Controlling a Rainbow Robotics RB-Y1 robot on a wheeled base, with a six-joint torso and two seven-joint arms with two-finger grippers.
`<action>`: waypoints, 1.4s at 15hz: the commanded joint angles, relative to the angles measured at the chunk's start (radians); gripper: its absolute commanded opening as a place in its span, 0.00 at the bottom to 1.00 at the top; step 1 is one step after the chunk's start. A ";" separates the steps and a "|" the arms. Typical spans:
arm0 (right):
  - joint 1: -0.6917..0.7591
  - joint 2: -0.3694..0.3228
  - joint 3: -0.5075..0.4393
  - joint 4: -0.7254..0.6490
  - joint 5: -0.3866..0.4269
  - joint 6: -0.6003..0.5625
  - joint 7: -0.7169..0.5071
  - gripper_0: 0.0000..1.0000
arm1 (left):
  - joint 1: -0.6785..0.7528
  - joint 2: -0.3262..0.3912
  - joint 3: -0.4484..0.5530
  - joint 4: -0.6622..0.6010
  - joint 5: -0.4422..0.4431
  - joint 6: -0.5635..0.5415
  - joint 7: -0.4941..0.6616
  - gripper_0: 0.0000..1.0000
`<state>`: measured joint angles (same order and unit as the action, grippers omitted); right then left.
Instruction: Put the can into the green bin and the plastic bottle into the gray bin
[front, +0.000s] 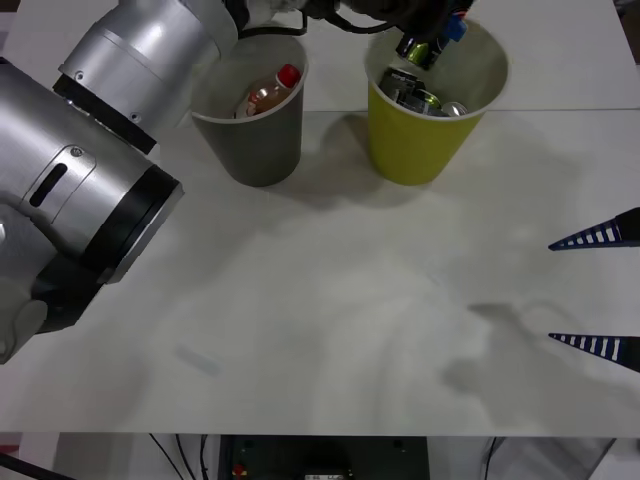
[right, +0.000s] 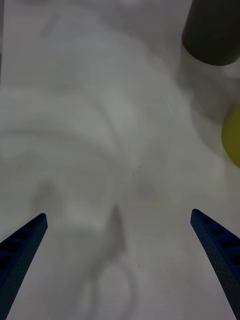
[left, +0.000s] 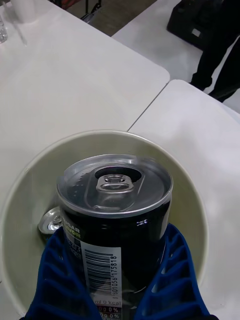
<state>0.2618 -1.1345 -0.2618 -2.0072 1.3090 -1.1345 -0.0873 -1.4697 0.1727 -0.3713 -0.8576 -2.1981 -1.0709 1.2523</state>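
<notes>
The left tool (left: 120, 280) is closed around the can (left: 116, 220), which is held upright directly above the open mouth of the green bin (front: 415, 150), just over the rim, its silver top and pull tab seen in the left wrist view. Other cans (front: 420, 97) are seen lying inside that bin. The plastic bottle (front: 270, 92) is already lodged in the gray bin (front: 255, 140), red cap uppermost, so that half of the task is judged done. The step in hand is judged to be the drop of the can. For the next move, the fingers need only be parted while the can is kept centred over the white interior, then the arm lifted clear of the rim. The right tool (front: 600, 290) is held spread wide and empty, well above the surface (front: 320, 330), well apart from both bins.
</notes>
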 joint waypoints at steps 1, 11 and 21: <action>0.000 0.000 0.000 0.000 0.000 0.000 0.000 1.00 | 0.000 -0.022 -0.001 0.057 -0.008 0.043 -0.021 0.03; 0.000 0.000 0.000 0.000 0.000 0.000 0.000 1.00 | 0.002 0.122 0.061 -0.046 0.138 -0.132 -0.065 1.00; 0.000 0.000 0.000 0.000 0.000 0.000 0.000 1.00 | 0.309 0.640 0.060 -0.603 0.486 -0.354 -0.183 1.00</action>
<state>0.2618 -1.1345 -0.2618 -2.0071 1.3090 -1.1345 -0.0873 -1.2131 0.7649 -0.3114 -1.3783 -1.7283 -1.4249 1.0740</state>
